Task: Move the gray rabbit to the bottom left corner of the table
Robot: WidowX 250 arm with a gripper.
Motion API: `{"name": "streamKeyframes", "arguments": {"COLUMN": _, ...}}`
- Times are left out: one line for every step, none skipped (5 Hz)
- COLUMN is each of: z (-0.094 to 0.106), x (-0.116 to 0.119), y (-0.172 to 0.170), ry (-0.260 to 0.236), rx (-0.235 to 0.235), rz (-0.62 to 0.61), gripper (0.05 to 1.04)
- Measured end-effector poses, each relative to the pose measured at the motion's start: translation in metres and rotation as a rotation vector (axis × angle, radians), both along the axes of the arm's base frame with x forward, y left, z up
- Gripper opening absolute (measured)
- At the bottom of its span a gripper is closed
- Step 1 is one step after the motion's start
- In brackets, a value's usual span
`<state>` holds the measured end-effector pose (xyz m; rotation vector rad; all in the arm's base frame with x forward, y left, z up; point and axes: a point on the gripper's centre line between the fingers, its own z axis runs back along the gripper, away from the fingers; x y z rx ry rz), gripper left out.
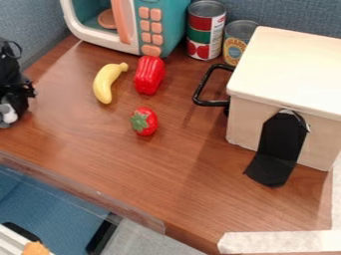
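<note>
The black pincer point(16, 101) hung at the view's left edge, over the brown table point(180, 179), partly cut off by that edge. Whether it was spread or pressed together, I could not tell. Right at its lower end showed a small gray-and-white thing—apparently the gray rabbit point(8, 114)—half hidden against the black parts, so its hold on it could not be told either.

Nearest to the pincer on its right lay the yellow banana point(104, 84), its stem end angled up and away. The toy microwave point(93, 36), white and teal with orange buttons, stood up and to the right of the pincer. The strawberry point(145, 121) lay farther right than the banana and slightly lower than the pincer, its green cap turned toward it. The red pepper point(149, 75) lay beyond the banana, a little higher than the pincer, near the microwave.

Well apart from the pincer, up and to the right, two cans point(206, 31) stood by the blue-gray wall point(293, 15). Farther right still was the pale box point(286, 69), with a black handle point(201, 90) on the side facing the pincer and a bent black piece point(279, 147) down its front. Farthest off, low and to the right, ran the whitish tape point(283, 242).
</note>
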<state>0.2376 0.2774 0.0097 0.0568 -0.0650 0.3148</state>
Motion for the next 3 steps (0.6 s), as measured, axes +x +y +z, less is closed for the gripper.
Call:
{"name": "streamKeyframes", "arguments": {"z": 0.000, "x": 0.001, "y": -0.004, "ry": 0.026, "rx": 0.001, "rz": -0.007, "gripper": 0.751}}
{"name": "streamKeyframes", "arguments": {"z": 0.023, "x": 0.006, "y": -0.010, "ry": -0.017, "rx": -0.003, "rz": -0.030, "gripper": 0.992}}
{"name": "streamKeyframes", "arguments": {"z": 0.053, "x": 0.012, "y": -0.014, "ry": -0.095, "rx": 0.015, "rz": -0.053, "gripper": 1.004}}
